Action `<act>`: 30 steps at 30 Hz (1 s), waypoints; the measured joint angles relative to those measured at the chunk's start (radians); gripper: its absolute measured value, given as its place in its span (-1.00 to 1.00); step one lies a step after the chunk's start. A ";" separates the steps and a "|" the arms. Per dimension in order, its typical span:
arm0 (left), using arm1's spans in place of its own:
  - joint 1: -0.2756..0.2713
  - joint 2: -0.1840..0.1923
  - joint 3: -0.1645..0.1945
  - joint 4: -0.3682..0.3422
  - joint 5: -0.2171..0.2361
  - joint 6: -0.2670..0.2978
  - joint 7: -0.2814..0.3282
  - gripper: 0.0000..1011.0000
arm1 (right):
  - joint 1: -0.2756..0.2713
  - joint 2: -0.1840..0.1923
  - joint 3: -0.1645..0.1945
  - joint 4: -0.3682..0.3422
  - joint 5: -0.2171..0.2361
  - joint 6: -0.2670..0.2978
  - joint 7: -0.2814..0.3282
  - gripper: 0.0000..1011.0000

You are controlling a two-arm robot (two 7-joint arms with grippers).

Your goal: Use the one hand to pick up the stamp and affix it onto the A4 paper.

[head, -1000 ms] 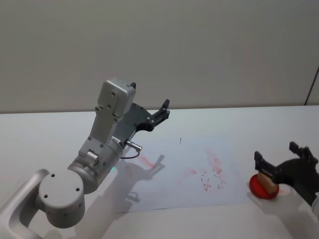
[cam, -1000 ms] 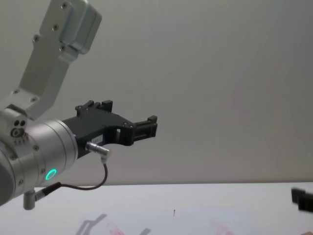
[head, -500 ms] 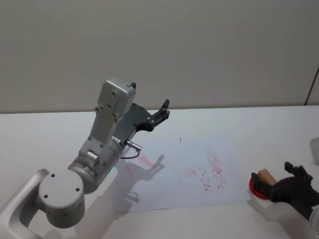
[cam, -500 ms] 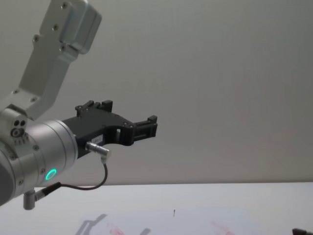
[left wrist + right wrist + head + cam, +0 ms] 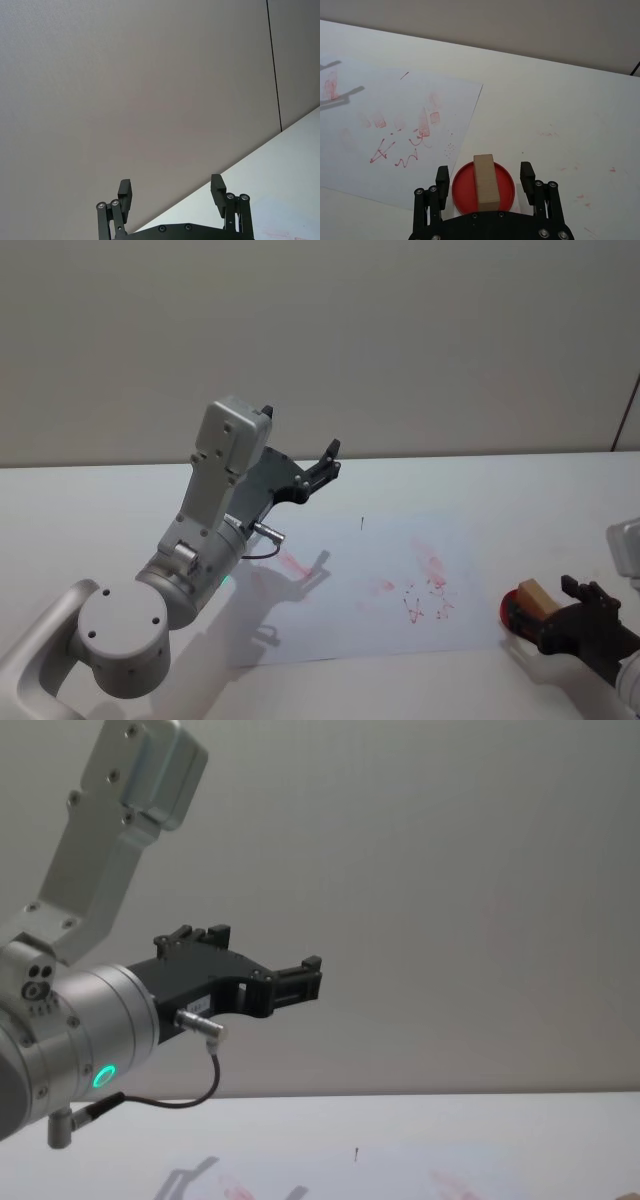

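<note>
Underneath, a white worktop (image 5: pixel 90 500), broad across the head view. On it, the A4 paper (image 5: pixel 345 540) lying flat, smudged with red prints and bearing a tiny dark tick near its far edge.

Over the paper's left part, the left arm (image 5: pixel 215 500), lifted clear of the sheet. At its end, the left claw (image 5: pixel 170 186), held high and released, prongs well apart on nothing, facing the grey wall (image 5: pixel 150 75) (from the chest, likewise up against that wall).

Low at the right, just past the paper's right edge, the right claw (image 5: pixel 485 172), also released. Its fingers (image 5: pixel 443 176) spread wider than the round red ink pad (image 5: pixel 462 190), one at either side and clear of the block between them.

On that pad, the stamp (image 5: pixel 486 181): a tan wooden block resting on the red disc, midway between the two fingers, gripped by nothing. Pad and stamp both off the paper, on bare worktop near the sheet's right-hand corner closest to the robot.
</note>
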 joint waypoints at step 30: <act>0.000 0.000 0.000 0.000 0.000 0.000 0.000 0.98 | 0.008 -0.004 -0.002 0.012 -0.015 0.012 0.013 -0.58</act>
